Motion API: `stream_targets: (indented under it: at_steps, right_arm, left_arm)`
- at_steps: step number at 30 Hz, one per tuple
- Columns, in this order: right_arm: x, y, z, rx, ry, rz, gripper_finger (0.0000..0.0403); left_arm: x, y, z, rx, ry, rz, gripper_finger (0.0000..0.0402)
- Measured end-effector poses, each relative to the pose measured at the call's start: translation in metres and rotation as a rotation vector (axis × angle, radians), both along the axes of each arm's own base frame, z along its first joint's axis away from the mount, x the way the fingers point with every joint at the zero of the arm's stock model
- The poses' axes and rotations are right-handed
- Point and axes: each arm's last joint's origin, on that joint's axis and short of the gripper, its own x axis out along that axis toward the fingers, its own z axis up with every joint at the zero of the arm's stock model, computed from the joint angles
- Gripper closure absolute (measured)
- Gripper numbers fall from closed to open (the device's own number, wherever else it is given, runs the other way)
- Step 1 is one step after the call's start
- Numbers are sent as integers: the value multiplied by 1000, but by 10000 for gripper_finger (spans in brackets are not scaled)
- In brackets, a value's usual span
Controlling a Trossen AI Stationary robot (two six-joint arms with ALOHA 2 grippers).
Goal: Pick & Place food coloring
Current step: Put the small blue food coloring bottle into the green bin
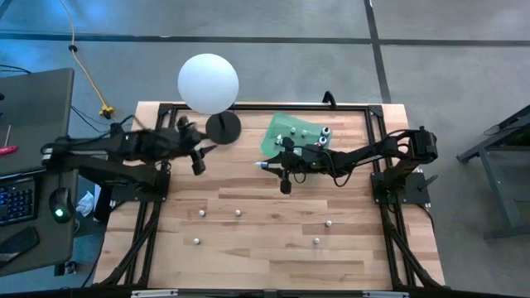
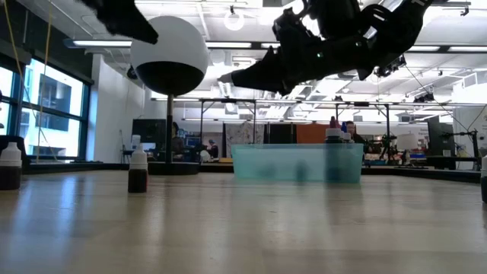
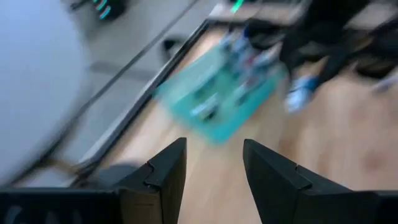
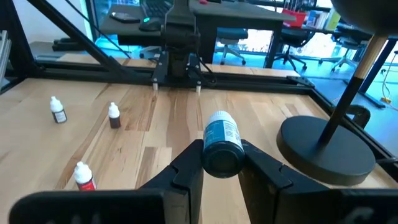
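The food coloring bottles are tiny, with whitish caps. Several stand in the green tray point(image 1: 291, 136) at the far middle of the table, and several more stand loose on the wood, such as one point(image 1: 201, 213) near the middle and one point(image 2: 138, 169) in the low view. My right gripper point(image 1: 267, 165) hangs above the table just in front of the tray, shut on a blue-labelled bottle point(image 4: 221, 146). My left gripper point(image 1: 197, 160) is open point(image 3: 211, 168) in the air near the lamp's base, facing the tray point(image 3: 217, 93). My right gripper pinches the blue-labelled bottle by its body point(image 4: 222, 138) between its two fingers. The bottle lies along the fingers, and its white cap point(image 2: 224, 78) sticks out past the tips toward the table's left. It is roughly level and lifted clear, high above the wood.
A white globe lamp point(image 1: 208, 83) on a thin pole stands on a round black base point(image 1: 224, 127) at the far left of the table, close to both grippers. Three loose bottles point(image 4: 113, 115) show in the right wrist view. Bare wood lies along the near edge.
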Motion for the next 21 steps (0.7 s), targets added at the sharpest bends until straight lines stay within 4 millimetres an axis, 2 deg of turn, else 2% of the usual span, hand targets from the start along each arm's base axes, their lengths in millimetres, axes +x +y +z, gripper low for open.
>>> stream_targets:
  at_steps: [4, 7, 12, 17, 21]
  right_arm:
    - [0, 0, 2, -2, -25, 0, 320]
    - [1, 0, 4, -1, -39, 1, 320]
    - [1, 1, 4, 32, -49, 23, 320]
    - [1, 2, 6, 43, -61, 63, 320]
    - [1, 2, 7, 60, -75, 80, 320]
  left_arm:
    - [0, -6, -43, -58, -289, -206, 246]
    - [2, -7, -74, -54, -461, -261, 246]
    - [2, -7, -115, -95, -559, -257, 246]
    - [9, -7, -128, -204, -518, -220, 246]
    - [22, -7, -127, -147, -450, -250, 246]
